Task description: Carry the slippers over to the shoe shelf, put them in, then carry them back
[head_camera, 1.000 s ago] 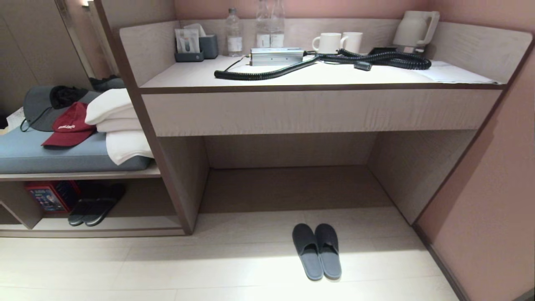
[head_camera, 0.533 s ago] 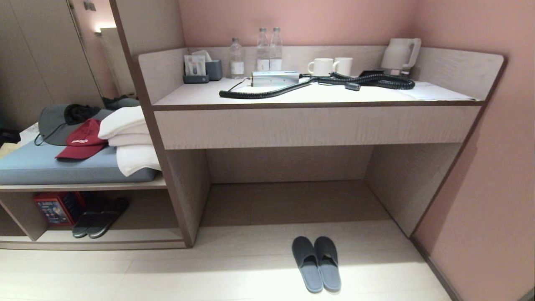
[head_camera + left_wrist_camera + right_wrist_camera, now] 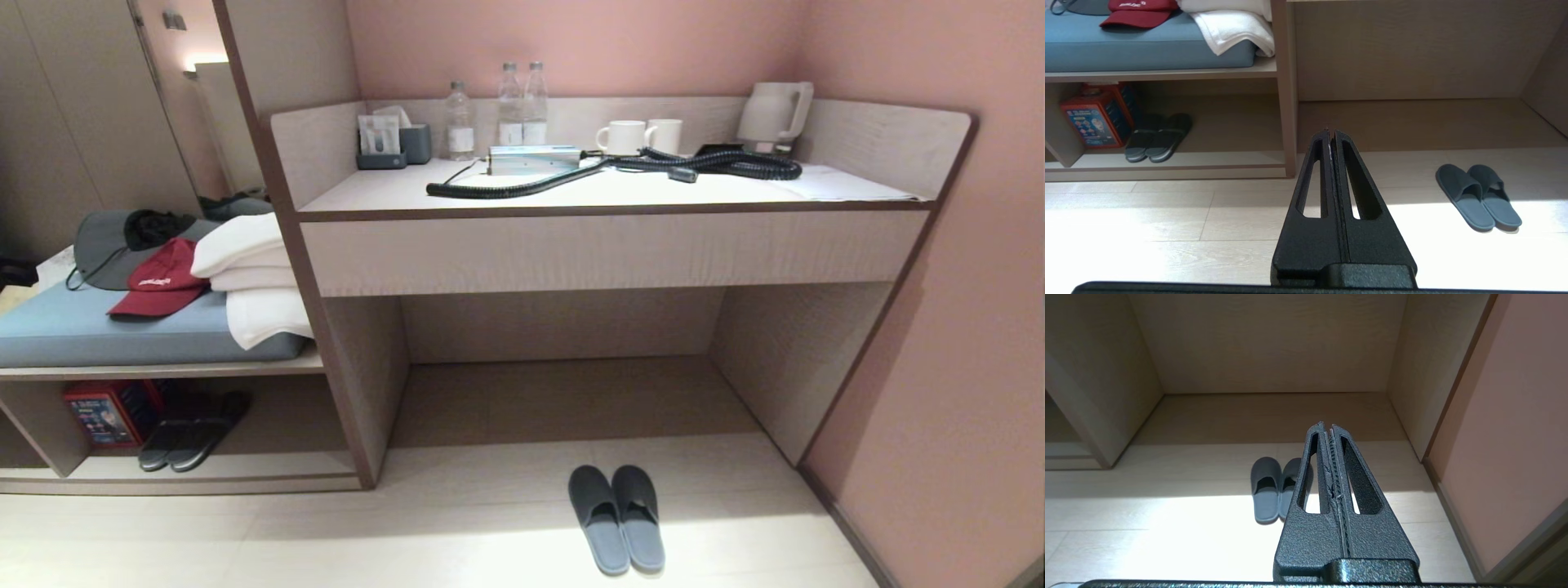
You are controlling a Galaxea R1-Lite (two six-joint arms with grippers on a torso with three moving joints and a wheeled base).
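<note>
**Slippers waiting on the floor, both hands closed**

At the left, the shoe shelf is holding a darker pair beside a red box. The left hand is hanging with fingers pressed together, empty. Further right, the slippers are lying side by side on the floor before the counter recess. The right hand is likewise hanging closed, gripping nothing.

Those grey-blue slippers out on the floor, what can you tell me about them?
The slippers are a soft-looking grey-blue cloth pair with rounded closed toes, open backs and paler insoles. They lie flat, side by side and touching, toes pointing toward the bare recess under the desk. They rest on the pale floor, partly in a bright patch of light. Nothing else touches them.
</note>
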